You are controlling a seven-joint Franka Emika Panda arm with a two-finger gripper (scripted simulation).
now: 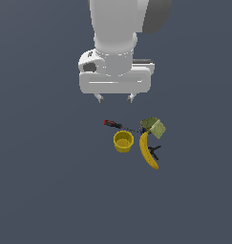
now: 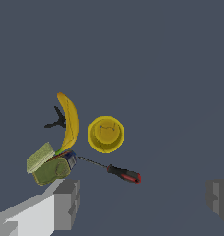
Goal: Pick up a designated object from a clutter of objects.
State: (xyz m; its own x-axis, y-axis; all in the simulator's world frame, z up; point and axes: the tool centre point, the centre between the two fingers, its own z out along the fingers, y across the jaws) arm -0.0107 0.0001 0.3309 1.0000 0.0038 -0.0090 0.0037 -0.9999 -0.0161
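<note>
The end effector (image 1: 115,98) hangs above the counter (image 1: 41,181) with its two fingers spread apart and nothing between them; in the wrist view the finger pads (image 2: 67,203) sit wide at either side of the frame with bare counter between.

The box (image 1: 157,128), pale olive-green and flat, lies at the far edge of the cluster toward the exterior view's right, tilted so its corners point diamond-wise. It touches or overlaps the round greenish thing (image 1: 148,123) on one side, and the tip of the banana (image 1: 147,151) comes up just beside it. In the wrist view the box (image 2: 40,157) shows just beside one finger, well off the midline between the fingers.

So the box is not under the end effector: it lies lower in the exterior view and off toward that view's right, past the screwdriver (image 1: 112,124) and the yellow cup (image 1: 122,141). By my judgement the coming move needs a sideways shift toward the box, and a wrist turn to square the fingers to its slanted edges, before any descent
</note>
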